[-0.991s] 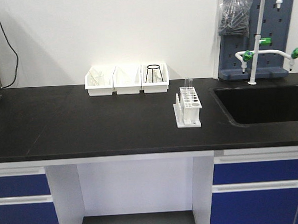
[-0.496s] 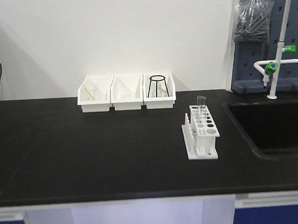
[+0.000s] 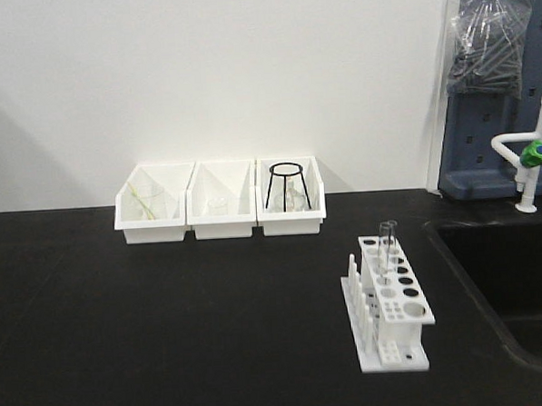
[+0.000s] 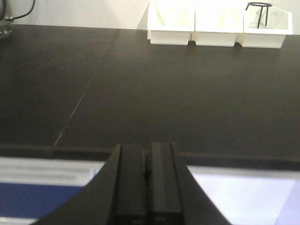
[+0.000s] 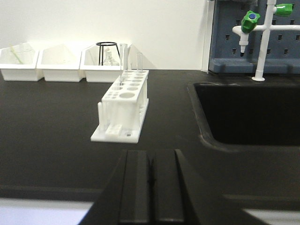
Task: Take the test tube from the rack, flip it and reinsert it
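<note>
The white rack [image 3: 396, 304] stands on the black counter, right of centre, with short pegs along its left side. A clear test tube [image 3: 387, 241] stands upright in a hole at its far end. In the right wrist view the rack [image 5: 123, 107] lies ahead and slightly left, and two clear tubes [image 5: 123, 62] rise from its far holes. My right gripper [image 5: 150, 155] is shut and empty, low over the counter's front edge and well short of the rack. My left gripper [image 4: 146, 149] is also shut and empty at the front edge, far left of the rack. Neither gripper shows in the front view.
Three white open-front bins [image 3: 220, 202] line the back wall; the right one holds a black wire tripod [image 3: 285, 183]. A black sink [image 3: 516, 286] is sunk into the counter just right of the rack, with a white faucet with green knobs [image 5: 257, 28] behind it.
The front view has closed in on the counter: rack, bins and sink appear larger and the cabinet fronts have dropped out of sight. The rack and tube have not moved on the counter.
</note>
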`<state>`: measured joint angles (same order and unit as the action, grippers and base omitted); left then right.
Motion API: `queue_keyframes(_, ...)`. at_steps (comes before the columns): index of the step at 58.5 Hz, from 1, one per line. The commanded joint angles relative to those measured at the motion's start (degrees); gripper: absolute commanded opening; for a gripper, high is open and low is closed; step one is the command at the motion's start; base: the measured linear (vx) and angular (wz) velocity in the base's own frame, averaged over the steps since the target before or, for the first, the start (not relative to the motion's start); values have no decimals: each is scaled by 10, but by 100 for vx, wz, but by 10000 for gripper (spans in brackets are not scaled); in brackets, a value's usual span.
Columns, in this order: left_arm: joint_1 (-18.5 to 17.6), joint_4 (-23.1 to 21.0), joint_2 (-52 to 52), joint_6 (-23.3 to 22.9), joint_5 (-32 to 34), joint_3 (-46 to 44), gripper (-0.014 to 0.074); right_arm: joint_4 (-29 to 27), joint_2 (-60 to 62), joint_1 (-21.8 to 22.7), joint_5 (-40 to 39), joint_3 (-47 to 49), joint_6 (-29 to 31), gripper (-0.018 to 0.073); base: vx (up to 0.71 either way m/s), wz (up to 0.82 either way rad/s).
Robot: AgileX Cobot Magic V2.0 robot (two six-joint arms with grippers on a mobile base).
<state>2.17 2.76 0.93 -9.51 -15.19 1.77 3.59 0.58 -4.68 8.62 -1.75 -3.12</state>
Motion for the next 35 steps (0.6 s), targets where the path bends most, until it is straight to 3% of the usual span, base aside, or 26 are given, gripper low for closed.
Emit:
queue_keyframes(1, -2, -3, 6, 0, 49, 1, -6, 1, 6, 1, -50, -1, 4, -8, 40, -4)
queue_keyframes(35, -2, -3, 6, 0, 49, 1, -6, 1, 6, 1, -50, -1, 4, -8, 36, -2)
